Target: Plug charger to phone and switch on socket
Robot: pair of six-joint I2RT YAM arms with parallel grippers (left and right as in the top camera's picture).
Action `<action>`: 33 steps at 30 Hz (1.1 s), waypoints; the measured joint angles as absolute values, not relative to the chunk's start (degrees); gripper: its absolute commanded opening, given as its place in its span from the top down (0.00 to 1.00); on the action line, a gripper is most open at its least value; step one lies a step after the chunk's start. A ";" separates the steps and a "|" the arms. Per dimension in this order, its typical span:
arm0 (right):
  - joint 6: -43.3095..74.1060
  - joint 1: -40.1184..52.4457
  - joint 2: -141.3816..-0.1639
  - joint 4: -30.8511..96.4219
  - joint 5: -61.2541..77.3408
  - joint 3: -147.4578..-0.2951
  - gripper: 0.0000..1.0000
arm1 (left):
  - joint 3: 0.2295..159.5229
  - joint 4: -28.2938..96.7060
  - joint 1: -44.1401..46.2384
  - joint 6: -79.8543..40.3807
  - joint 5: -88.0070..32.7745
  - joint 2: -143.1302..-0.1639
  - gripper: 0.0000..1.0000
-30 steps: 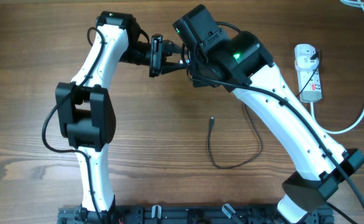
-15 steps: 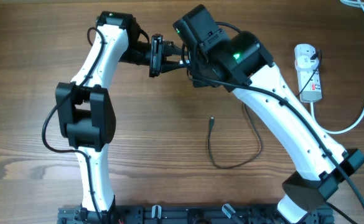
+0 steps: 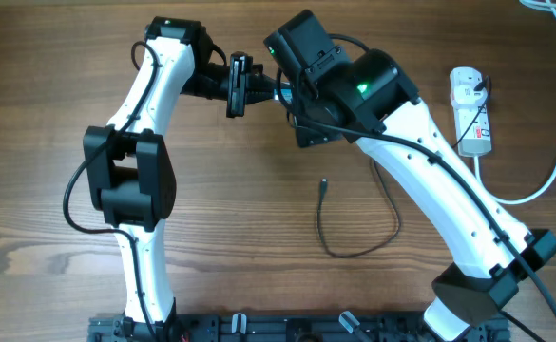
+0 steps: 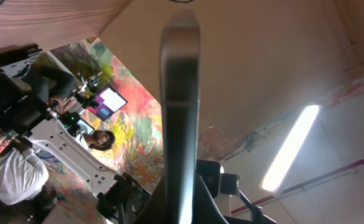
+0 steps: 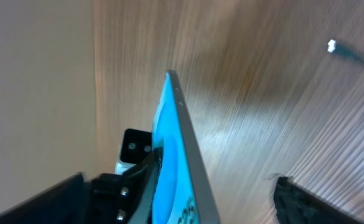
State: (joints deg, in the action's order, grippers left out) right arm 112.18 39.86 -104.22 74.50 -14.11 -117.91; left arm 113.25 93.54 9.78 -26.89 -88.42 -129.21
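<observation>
Left gripper clamps the slim phone on edge; right gripper gapes beside it. Thin black charger curls on wood-grain tabletop.

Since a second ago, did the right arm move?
Yes, slightly. The right arm's black wrist has shifted a little, but no closer to the charger tip lying on the table, which stayed put.
</observation>
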 measured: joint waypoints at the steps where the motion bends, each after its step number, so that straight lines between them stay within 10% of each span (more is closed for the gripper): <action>1: 109.10 39.75 -104.14 74.54 -14.39 -117.91 0.00 | 113.25 93.38 9.78 -26.87 -88.38 -129.21 0.96; 12: 54.98 30.94 -94.89 85.78 -7.60 -118.34 0.00 | 113.30 77.78 9.61 -26.46 -76.86 -129.12 0.96; 23: 37.82 30.63 -95.59 89.08 -4.21 -106.89 0.01 | 113.30 74.70 9.56 -26.44 -54.63 -129.12 0.96; 33: 36.25 30.92 -96.12 71.46 2.59 -81.67 0.58 | 113.30 74.54 9.56 -26.41 -36.73 -129.12 0.96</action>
